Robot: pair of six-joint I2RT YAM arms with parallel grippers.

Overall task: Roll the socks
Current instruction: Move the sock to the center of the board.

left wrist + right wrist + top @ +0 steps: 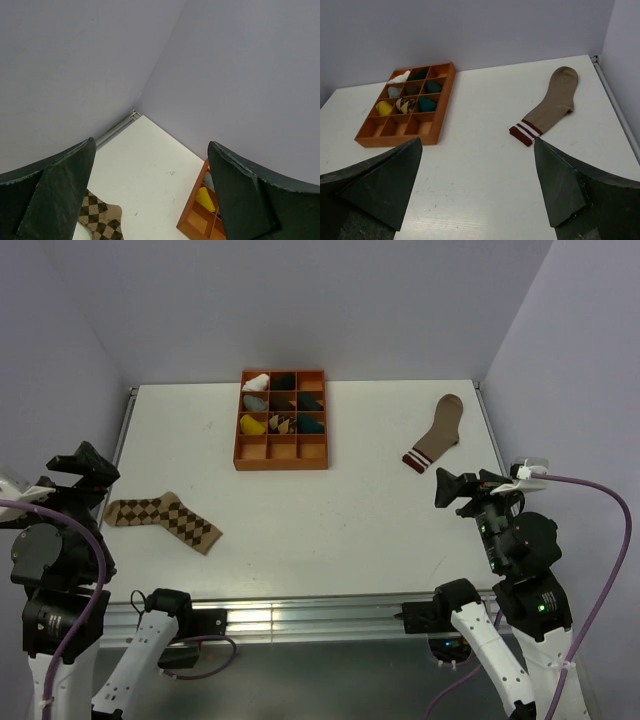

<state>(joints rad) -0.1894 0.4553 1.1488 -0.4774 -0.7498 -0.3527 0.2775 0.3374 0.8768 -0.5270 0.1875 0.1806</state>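
Two socks lie flat on my table (330, 510), seen from above: the argyle sock (163, 519) front left, near my left gripper (85, 472), and the tan sock (438, 431) far right, beyond my right gripper (455, 487). An orange tray (283, 465) sits at the back between them.

On the left wrist view, the fingers (60, 195) are spread wide and hold nothing, with the argyle sock below.

On the right wrist view, the jaws are likewise released and empty. The tan sock is ahead on the right, the tray on the left.
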